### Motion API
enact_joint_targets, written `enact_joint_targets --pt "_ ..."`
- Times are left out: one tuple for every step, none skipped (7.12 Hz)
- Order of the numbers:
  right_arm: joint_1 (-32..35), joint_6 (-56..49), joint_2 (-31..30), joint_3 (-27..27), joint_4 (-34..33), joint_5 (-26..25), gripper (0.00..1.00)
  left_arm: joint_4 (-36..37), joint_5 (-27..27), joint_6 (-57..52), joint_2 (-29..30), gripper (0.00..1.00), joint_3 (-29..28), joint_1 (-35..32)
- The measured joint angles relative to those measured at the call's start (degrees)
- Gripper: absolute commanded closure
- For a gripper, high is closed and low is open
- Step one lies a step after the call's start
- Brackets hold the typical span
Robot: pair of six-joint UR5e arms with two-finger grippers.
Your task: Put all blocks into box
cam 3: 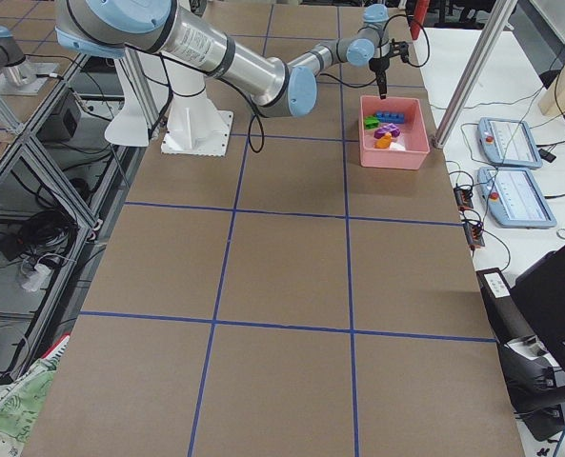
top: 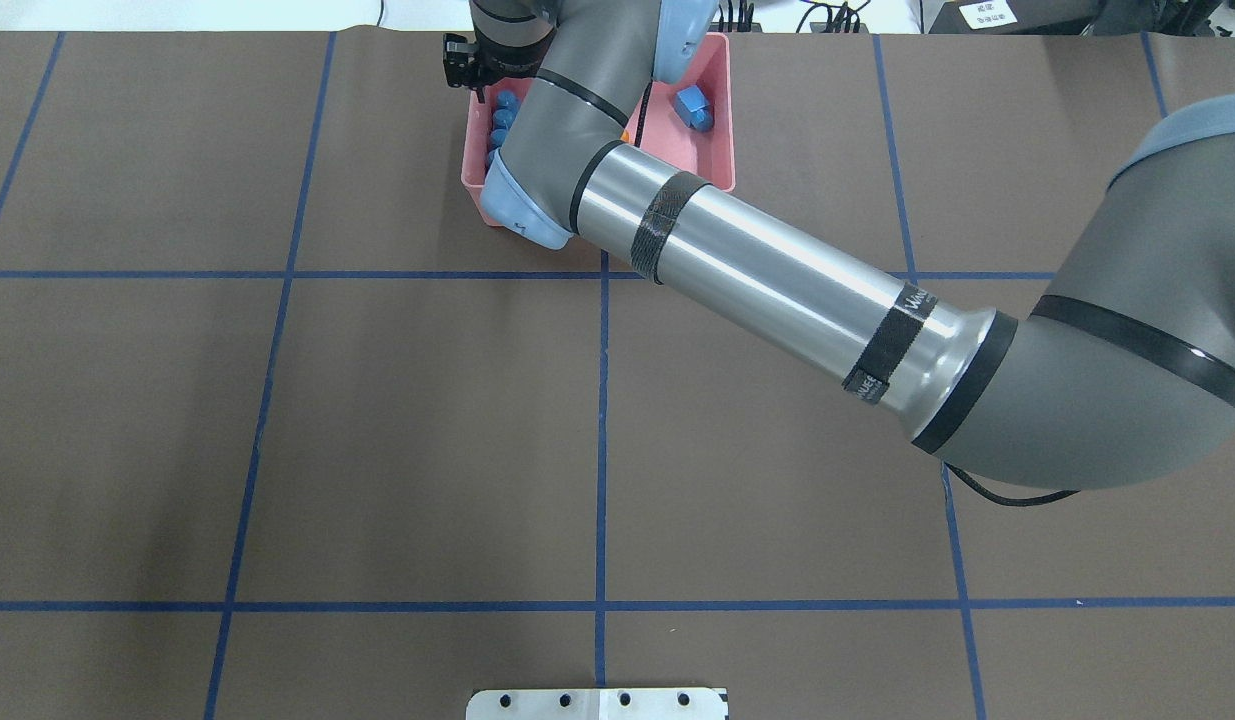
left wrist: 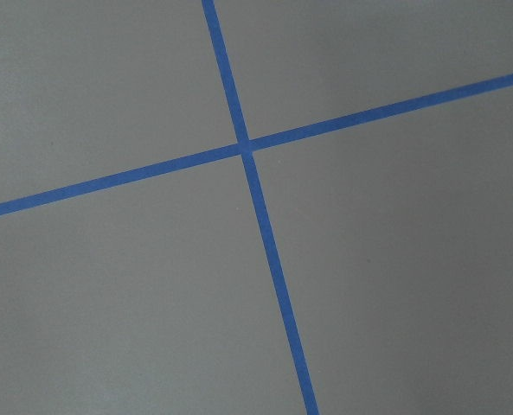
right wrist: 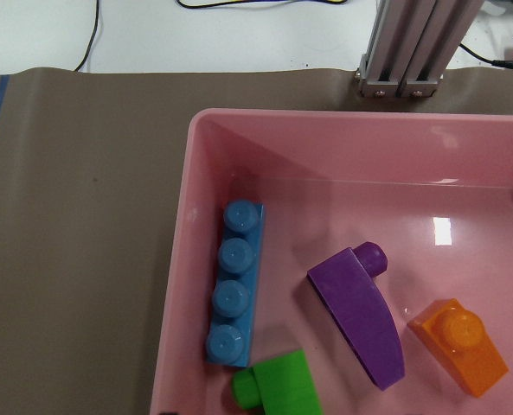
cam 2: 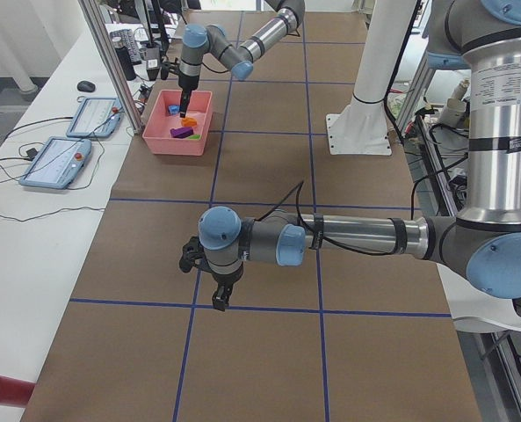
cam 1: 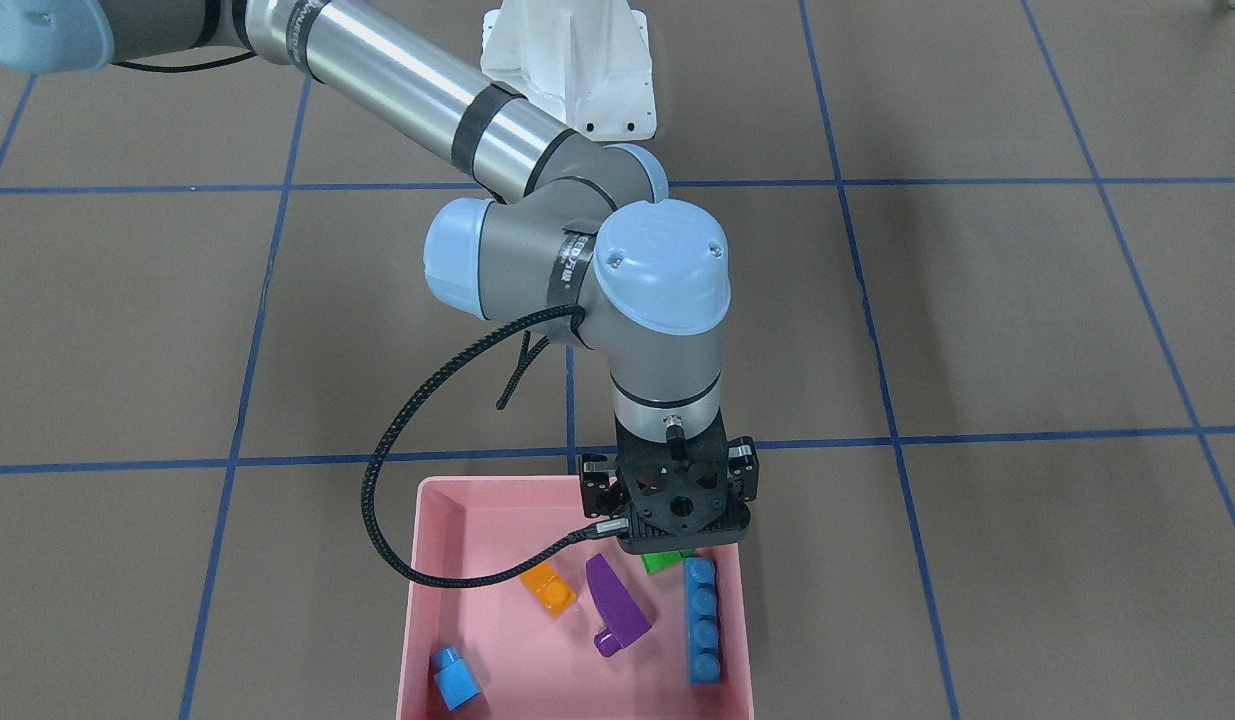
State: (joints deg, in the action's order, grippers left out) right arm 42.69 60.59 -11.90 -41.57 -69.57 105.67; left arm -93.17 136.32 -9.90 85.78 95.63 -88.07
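Note:
The pink box (cam 1: 414, 620) lies at the table's far edge. In it are the long blue brick (cam 1: 703, 620), the purple wedge (cam 1: 615, 603), the orange brick (cam 1: 549, 588), the small blue brick (cam 1: 455, 678) and the green brick (cam 1: 665, 562). My right gripper (cam 1: 674, 525) hangs just above the green brick, open and holding nothing. The right wrist view shows the green brick (right wrist: 278, 391) lying free beside the long blue one (right wrist: 234, 294). My left gripper (cam 2: 220, 297) hovers over bare table, far from the box; I cannot tell whether it is open or shut.
The white robot base (cam 1: 569, 70) stands mid-table on the robot's side. An aluminium post (right wrist: 407, 43) rises just beyond the box's far rim. Blue tape lines (left wrist: 247, 147) cross the brown table under the left wrist.

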Motion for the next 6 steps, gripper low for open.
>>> enact_joint_targets --pt "0.24 -0.48 0.57 -0.12 -1.7 0.39 0.0 0.0 0.0 -0.02 0.0 0.0 0.01 0.0" --pt "1.07 -2.38 1.0 -1.04 -5.9 1.86 0.0 0.0 -0.06 -0.05 -0.49 0.0 -0.06 -0.03" --pt "2.62 -6.03 0.92 -3.15 -11.88 5.02 0.0 -0.15 -0.15 -0.07 -1.37 0.0 -0.54 -0.06" --pt "4.75 -10.64 -0.13 -6.69 -18.56 8.97 0.0 -0.77 -0.17 0.01 -1.87 0.0 -1.29 -0.11" --pt "7.15 -14.6 -3.8 -11.85 -22.69 12.64 0.0 -1.36 -0.17 0.14 -1.66 0.0 -1.67 -0.14" --pt "9.94 -18.81 -10.51 -18.84 -24.44 16.08 0.01 -1.56 -0.2 0.14 -1.25 0.0 -1.84 -0.26"
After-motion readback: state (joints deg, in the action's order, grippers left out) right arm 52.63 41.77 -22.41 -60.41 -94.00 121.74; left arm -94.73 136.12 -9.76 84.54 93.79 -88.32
